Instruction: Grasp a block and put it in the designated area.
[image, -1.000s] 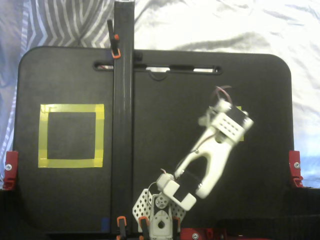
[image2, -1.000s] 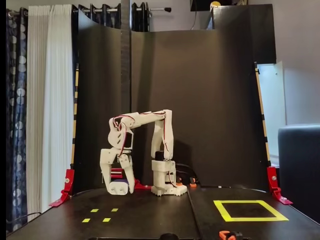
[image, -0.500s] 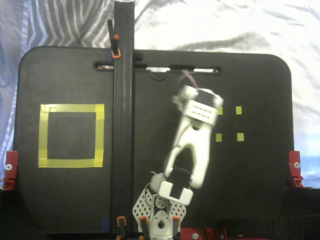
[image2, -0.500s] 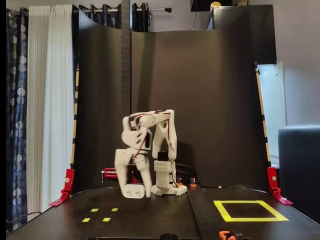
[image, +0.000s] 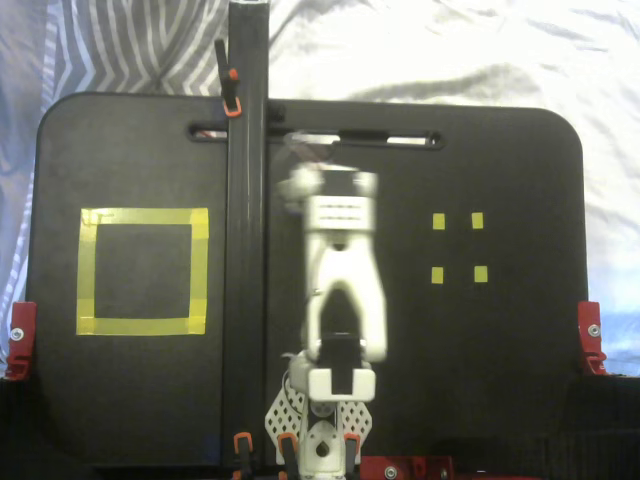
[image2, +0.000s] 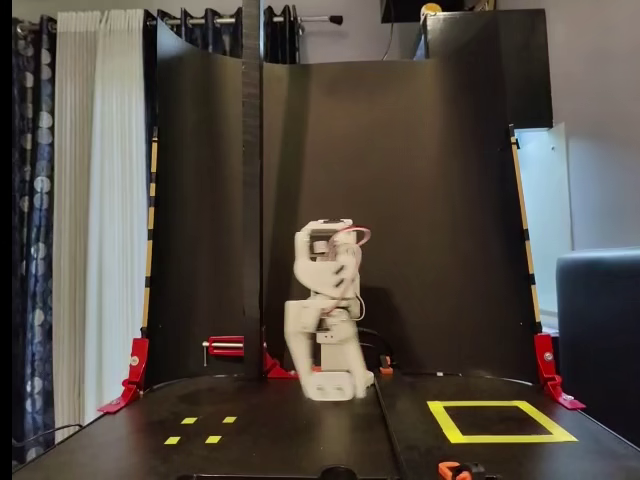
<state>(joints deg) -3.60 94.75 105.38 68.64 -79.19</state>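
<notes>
A: Looking for the block, we find it in the front view, held in the gripper; from above, the arm hides it. The designated area (image: 143, 271) lies empty at the left of the black board (image: 480, 160) in a fixed view from above, and at the near right (image2: 500, 421) in a fixed view from the front.

B: And the gripper?

A: The gripper (image: 328, 188) is a blur from above, pointing toward the far edge, between the yellow square and the four small yellow tape squares (image: 458, 247). From the front we see it (image2: 328, 384) low, close above the board in front of the arm's base. Its fingers are pinched on the block.

B: What surrounds it?

A: A dark upright post (image: 246, 230) stands just left of the arm from above. Red clamps (image: 590, 336) grip the board's sides, and a black backdrop (image2: 420, 200) rises behind.
</notes>
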